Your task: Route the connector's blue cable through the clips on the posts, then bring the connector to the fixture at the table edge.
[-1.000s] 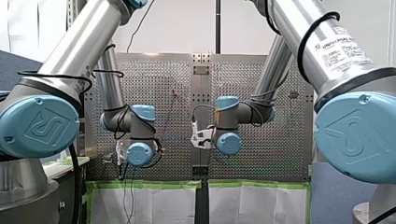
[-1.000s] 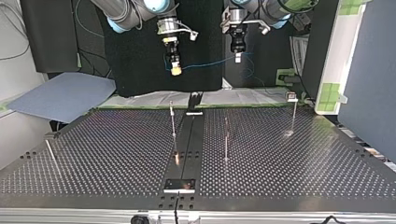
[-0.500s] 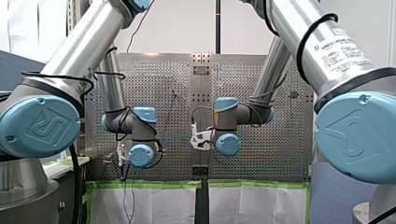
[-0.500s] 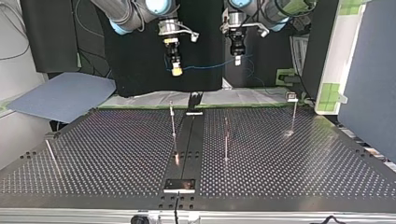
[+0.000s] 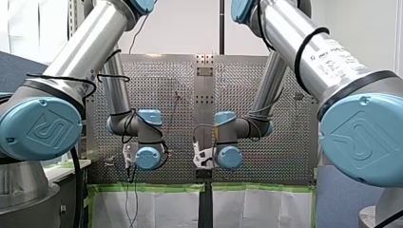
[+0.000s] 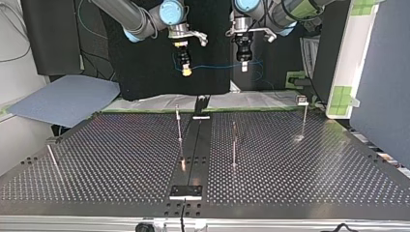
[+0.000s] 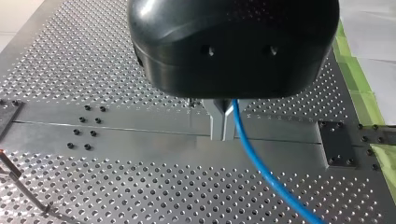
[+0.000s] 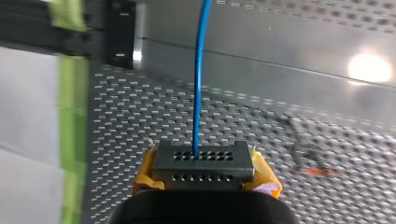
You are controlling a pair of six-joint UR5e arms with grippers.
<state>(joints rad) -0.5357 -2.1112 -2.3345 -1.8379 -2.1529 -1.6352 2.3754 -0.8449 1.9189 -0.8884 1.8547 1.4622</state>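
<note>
Connector (black block with rows of small holes) is clamped between the yellow pads of my right gripper, one pad on each side. Blue cable leaves the connector's holed face and runs straight ahead of the gripper.

Top view: the cable spans roughly level from my right gripper across to my left gripper, and more of it hangs down just past the left one.

Left wrist view: metal fingers are drawn narrow, nearly together. The cable comes out beside them near the gripper body and trails away under the gripper, over the table's solid centre strip.

Both grippers hang in the air beyond the far edge of the perforated table as the top view shows it — well apart from the thin posts standing on the plate. The cable is up at gripper height, clear of the posts.
</note>
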